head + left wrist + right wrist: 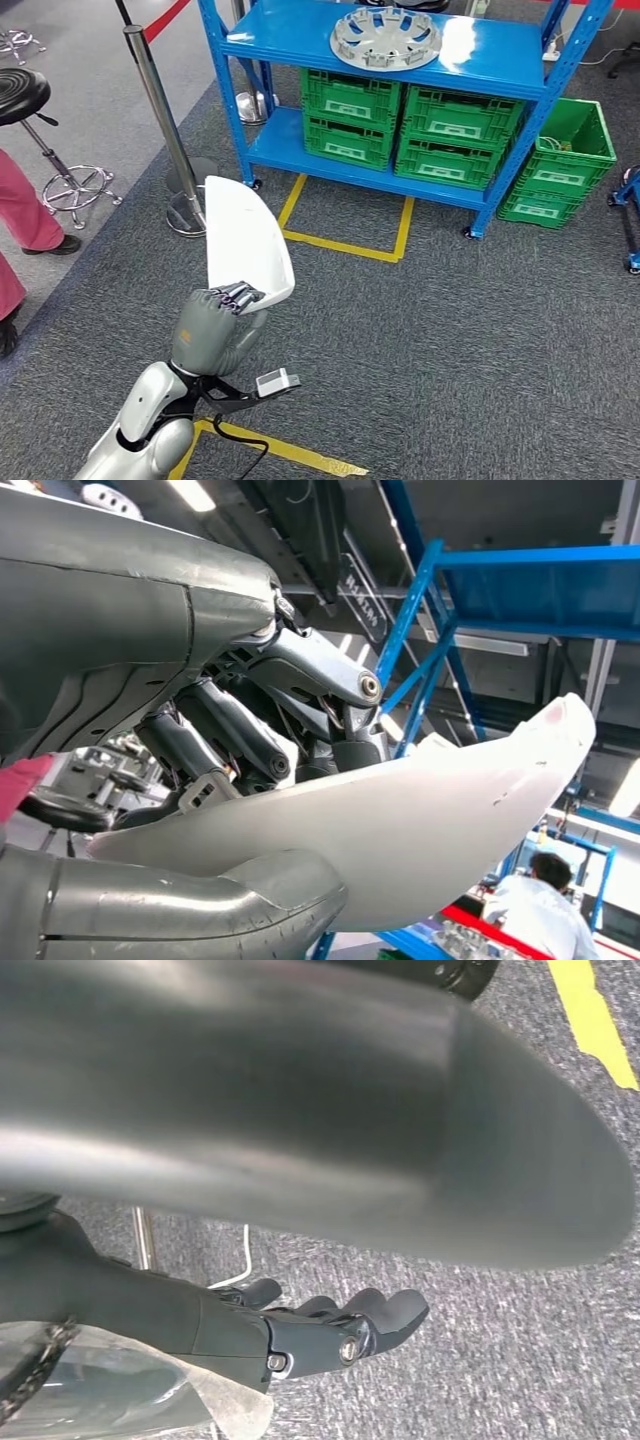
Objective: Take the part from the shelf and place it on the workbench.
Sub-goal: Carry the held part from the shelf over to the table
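The left hand (205, 335) grips the white curved part (245, 245), carried well clear of the blue shelf (392, 50); the right hand (332, 1330) hangs empty, fingers loosely extended; next comes reaching the workbench.

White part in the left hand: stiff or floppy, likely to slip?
Probably stiff: the white part keeps its curved shell shape above the left hand without sagging. Likely light, held by one edge. Its smooth, glossy surface could slip or pivot between the fingers.

Right hand (332, 1330) (fingers extended, holding nothing) above grey carpet (490, 1360).
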Available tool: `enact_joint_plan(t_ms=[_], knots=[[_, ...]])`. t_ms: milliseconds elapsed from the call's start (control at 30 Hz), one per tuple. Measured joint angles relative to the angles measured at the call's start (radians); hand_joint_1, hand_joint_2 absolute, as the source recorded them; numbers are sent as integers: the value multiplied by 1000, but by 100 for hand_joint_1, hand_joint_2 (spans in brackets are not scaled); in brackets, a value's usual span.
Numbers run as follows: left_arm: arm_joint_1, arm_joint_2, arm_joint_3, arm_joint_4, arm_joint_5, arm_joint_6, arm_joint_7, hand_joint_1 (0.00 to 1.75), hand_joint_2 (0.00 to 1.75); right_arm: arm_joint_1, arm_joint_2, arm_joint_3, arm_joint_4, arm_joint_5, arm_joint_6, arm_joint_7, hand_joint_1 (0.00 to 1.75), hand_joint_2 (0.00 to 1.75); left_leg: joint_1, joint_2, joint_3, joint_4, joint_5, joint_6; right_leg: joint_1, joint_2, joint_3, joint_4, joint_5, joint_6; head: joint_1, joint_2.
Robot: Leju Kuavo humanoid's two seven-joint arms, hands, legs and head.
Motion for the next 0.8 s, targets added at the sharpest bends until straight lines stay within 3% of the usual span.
enact_joint_plan(t_ms=[67,133,233,267,300,333,400,467,600,667,733,767,800], knots=[[0,0,0,-2,0,0,0,175,175,0,0,0,0,0,0,0,0,0,1,1,-4,-13,3,9,0,-1,-8,3,2,11,0,0],[-1,-1,0,-3,0,0,0,175,175,0,0,0,0,0,0,-1,0,0,6,3,-10,-23,12,22,1,2,-32,41,-28,20,4,0],[0,-2,0,-4,0,0,-1,175,175,1,0,0,0,1,-1,-1,0,0,5,6,-27,-25,24,33,-2,5,-117,230,-130,29,11,0],[1,-1,0,-4,0,0,-1,175,175,2,0,0,0,1,-1,-1,0,0,3,6,-32,-24,28,34,-3,5,-138,280,-147,32,11,0],[2,-1,0,-4,0,0,-1,175,175,2,0,0,0,2,-2,-1,0,0,2,6,-36,-23,31,33,-3,4,-142,295,-143,33,11,0],[3,-1,0,-4,0,0,-1,175,175,3,0,0,0,3,-3,-2,0,0,2,6,-39,-21,33,32,-3,4,-125,269,-121,33,11,0],[5,-1,0,-4,1,0,0,175,175,2,0,0,0,6,-6,-3,0,0,1,5,-42,-16,36,28,-3,5,-48,132,-57,30,11,0],[4,-1,0,-5,2,0,0,175,175,0,0,0,0,7,-12,-3,0,0,-3,5,-50,-6,38,21,-3,6,7,23,-27,23,11,0],[5,-1,0,-8,4,0,0,175,175,3,1,0,0,0,-18,3,0,0,-5,4,-68,8,41,0,-5,6,7,7,-16,-1,11,0],[5,-1,1,-11,6,0,0,175,175,2,3,0,0,-5,-18,3,0,0,-3,2,-94,69,-4,-12,-9,4,2,4,-7,-12,8,0],[7,0,1,-12,8,0,1,175,175,2,3,0,0,-8,-18,3,0,0,2,1,-146,202,-79,-22,-8,3,-7,5,-2,-17,6,0],[8,0,1,-12,9,-1,1,175,175,2,3,0,0,-9,-19,3,0,0,4,1,-168,262,-103,-25,-8,3,-11,6,1,-17,6,0],[10,0,1,-12,9,-1,2,175,175,2,3,0,0,-10,-19,3,0,0,5,1,-176,292,-109,-25,-7,2,-14,7,3,-17,6,0]])
